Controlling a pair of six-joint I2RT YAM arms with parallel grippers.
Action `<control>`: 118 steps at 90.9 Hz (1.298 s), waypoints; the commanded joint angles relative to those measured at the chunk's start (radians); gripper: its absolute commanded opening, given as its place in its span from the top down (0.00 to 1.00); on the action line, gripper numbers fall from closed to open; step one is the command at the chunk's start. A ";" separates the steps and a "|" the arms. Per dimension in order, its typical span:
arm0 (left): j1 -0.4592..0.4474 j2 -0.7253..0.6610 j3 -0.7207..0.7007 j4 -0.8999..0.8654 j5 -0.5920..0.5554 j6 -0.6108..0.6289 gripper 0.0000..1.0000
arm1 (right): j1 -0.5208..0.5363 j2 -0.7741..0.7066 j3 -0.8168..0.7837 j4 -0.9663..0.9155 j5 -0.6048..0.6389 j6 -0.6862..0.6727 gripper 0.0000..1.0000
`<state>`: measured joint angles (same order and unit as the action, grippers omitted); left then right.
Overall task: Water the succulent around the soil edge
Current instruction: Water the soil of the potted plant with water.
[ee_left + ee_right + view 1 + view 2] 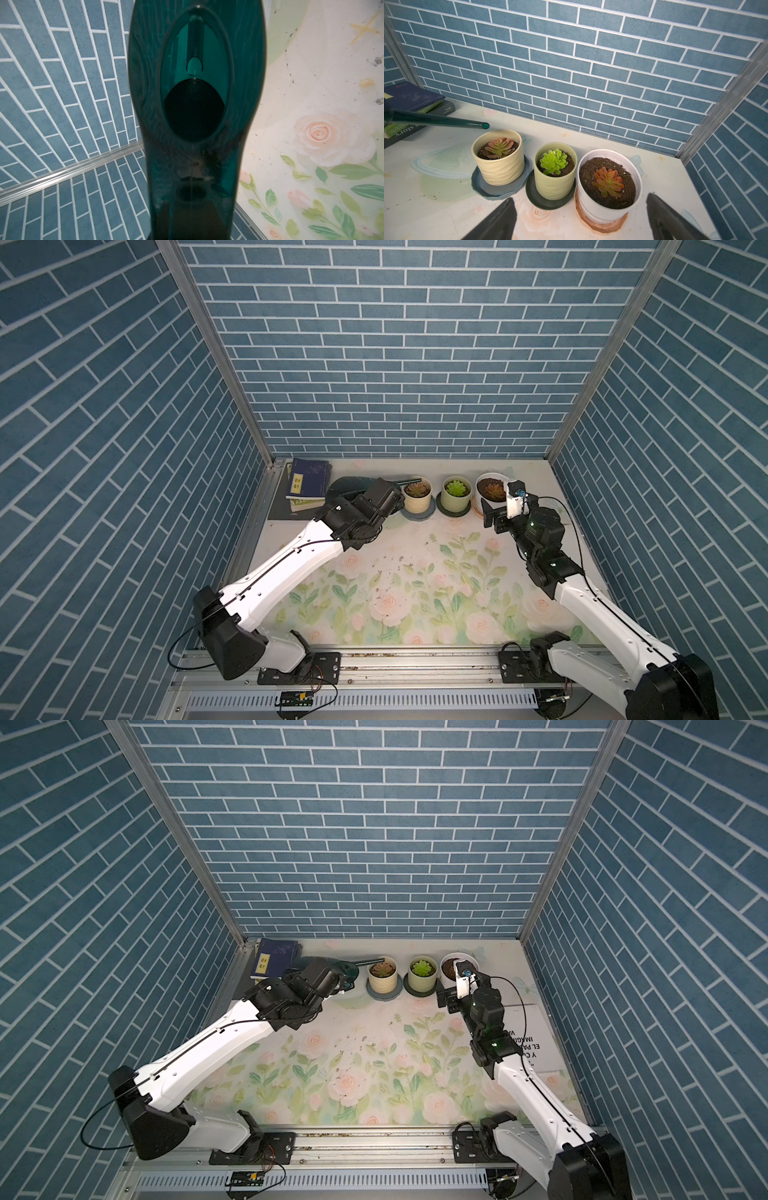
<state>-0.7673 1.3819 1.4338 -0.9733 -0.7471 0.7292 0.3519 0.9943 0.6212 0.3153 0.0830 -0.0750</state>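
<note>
A dark green see-through watering can point(195, 104) fills the left wrist view, and my left gripper point(388, 499) is shut on it. Its long spout point(446, 121) lies almost level, its tip just above the far rim of the cream pot point(500, 168), which holds a reddish-green succulent point(499, 146). A green pot point(554, 182) with a bright green succulent point(553, 161) stands next to it. My right gripper point(580, 197) is open, low in front of the white pot point(610, 209), which holds an orange succulent point(608, 182).
Each of the three pots stands on a saucer in a row near the back wall. Stacked books point(307, 483) lie at the back left corner. Soil crumbs point(386, 568) dot the floral mat. A printed sheet point(536, 1036) lies by the right wall.
</note>
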 commanded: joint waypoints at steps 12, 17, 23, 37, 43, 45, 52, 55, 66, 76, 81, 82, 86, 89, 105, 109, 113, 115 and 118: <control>-0.007 -0.083 -0.076 -0.005 -0.013 -0.073 1.00 | -0.007 -0.015 0.000 0.020 0.012 0.005 0.01; -0.006 -0.093 -0.076 -0.006 -0.019 -0.076 1.00 | -0.007 -0.013 0.003 0.019 0.012 0.004 0.01; -0.006 -0.100 -0.084 -0.017 -0.038 -0.076 1.00 | -0.007 -0.012 0.003 0.018 0.012 0.004 0.01; 0.013 -0.079 -0.096 -0.012 -0.110 -0.064 1.00 | -0.006 -0.016 0.001 0.018 0.009 0.004 0.01; 0.020 -0.064 -0.087 0.010 -0.120 -0.050 1.00 | -0.007 -0.019 0.000 0.019 0.008 0.003 0.01; 0.021 -0.060 -0.082 0.023 -0.122 -0.044 1.00 | -0.007 -0.020 -0.001 0.020 0.008 0.004 0.01; 0.022 -0.048 -0.062 0.071 -0.113 -0.016 1.00 | -0.007 -0.025 -0.002 0.018 0.010 0.003 0.01; 0.023 -0.044 -0.056 0.102 -0.112 0.000 1.00 | -0.007 -0.026 -0.002 0.019 0.009 0.003 0.01; 0.022 -0.025 -0.026 0.149 -0.064 0.023 1.00 | -0.006 -0.029 -0.003 0.019 0.011 0.003 0.01; 0.012 -0.025 -0.035 0.167 -0.033 0.023 1.00 | -0.006 -0.031 -0.003 0.018 0.010 0.004 0.01; 0.006 -0.029 -0.051 0.173 -0.027 0.024 1.00 | -0.007 -0.031 -0.004 0.018 0.010 0.004 0.01; 0.004 -0.030 -0.055 0.174 -0.027 0.022 1.00 | -0.007 -0.031 -0.004 0.019 0.009 0.004 0.01; 0.000 -0.033 -0.066 0.177 -0.020 0.018 1.00 | -0.007 -0.029 -0.004 0.019 0.011 0.004 0.01; -0.005 -0.037 -0.073 0.178 -0.008 0.013 1.00 | -0.008 -0.028 -0.004 0.018 0.010 0.004 0.01; -0.011 -0.069 -0.102 0.146 0.064 -0.018 1.00 | -0.007 -0.025 -0.004 0.017 0.014 0.003 0.01; -0.011 -0.074 -0.105 0.129 0.062 -0.027 1.00 | -0.007 -0.024 -0.003 0.018 0.012 0.003 0.01; -0.010 -0.079 -0.106 0.106 0.056 -0.039 1.00 | -0.007 -0.022 -0.003 0.018 0.012 0.003 0.01; -0.010 -0.080 -0.108 0.095 0.053 -0.044 1.00 | -0.006 -0.021 -0.003 0.018 0.012 0.003 0.01; -0.010 -0.085 -0.109 0.081 0.048 -0.052 1.00 | -0.007 -0.020 -0.003 0.019 0.010 0.003 0.01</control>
<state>-0.7738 1.3361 1.3285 -0.8692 -0.6796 0.7280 0.3511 0.9813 0.6212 0.3149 0.0837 -0.0750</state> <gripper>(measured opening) 0.285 0.994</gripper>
